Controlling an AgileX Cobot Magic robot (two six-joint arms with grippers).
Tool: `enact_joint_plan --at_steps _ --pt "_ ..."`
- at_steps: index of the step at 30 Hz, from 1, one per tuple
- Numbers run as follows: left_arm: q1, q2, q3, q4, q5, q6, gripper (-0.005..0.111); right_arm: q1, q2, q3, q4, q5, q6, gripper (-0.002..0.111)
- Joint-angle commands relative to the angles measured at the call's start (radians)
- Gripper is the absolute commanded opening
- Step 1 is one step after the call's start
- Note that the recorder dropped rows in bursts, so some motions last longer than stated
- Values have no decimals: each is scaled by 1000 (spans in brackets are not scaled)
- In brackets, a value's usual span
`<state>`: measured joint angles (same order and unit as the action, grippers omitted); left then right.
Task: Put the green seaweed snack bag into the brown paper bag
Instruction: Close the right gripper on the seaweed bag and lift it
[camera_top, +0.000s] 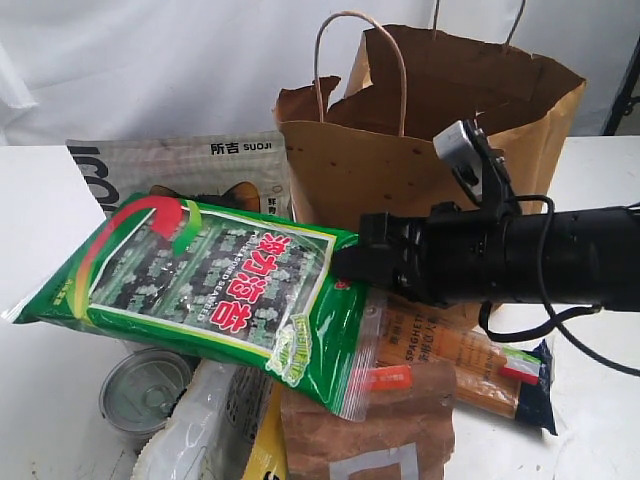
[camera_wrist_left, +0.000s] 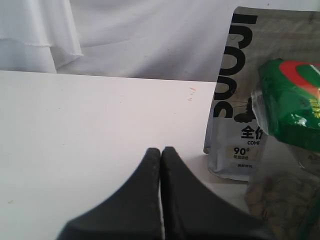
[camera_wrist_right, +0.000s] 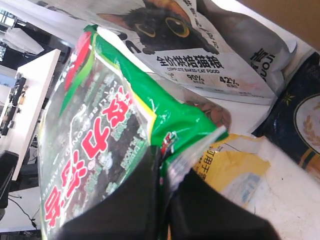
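while pinching the seaweed bag (camera_top: 200, 280) by its clear edge, out at nine o'clock of the right claw (camera_top: 345, 262), could drop it: thin hold, long overhang. left claw (camera_wrist_left: 161, 155) pressed together, empty.

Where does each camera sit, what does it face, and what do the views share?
Exterior: off-arm, faces the big brown paper bag; right gripper holds the glossy green seaweed snack bag.
Left wrist: on left arm, faces white table; shut left gripper shows.
Right wrist: on right arm, faces green bag; clamped fingers show.
Shared: green bag, grey cat-food bag.
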<state>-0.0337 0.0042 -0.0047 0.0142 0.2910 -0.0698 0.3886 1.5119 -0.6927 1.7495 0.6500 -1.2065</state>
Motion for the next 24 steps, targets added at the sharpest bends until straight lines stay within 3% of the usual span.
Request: enact_joint_plan --at_steps 1,14,24 --pt "-5 -4 5 0 -10 -2 1 1 -69 -5 -5 19 -27 0" --pt "-5 -4 5 0 -10 -2 1 1 -310 -5 -5 13 38 0" --pt "-5 -4 5 0 -10 -2 1 1 -435 -5 -107 41 139 0"
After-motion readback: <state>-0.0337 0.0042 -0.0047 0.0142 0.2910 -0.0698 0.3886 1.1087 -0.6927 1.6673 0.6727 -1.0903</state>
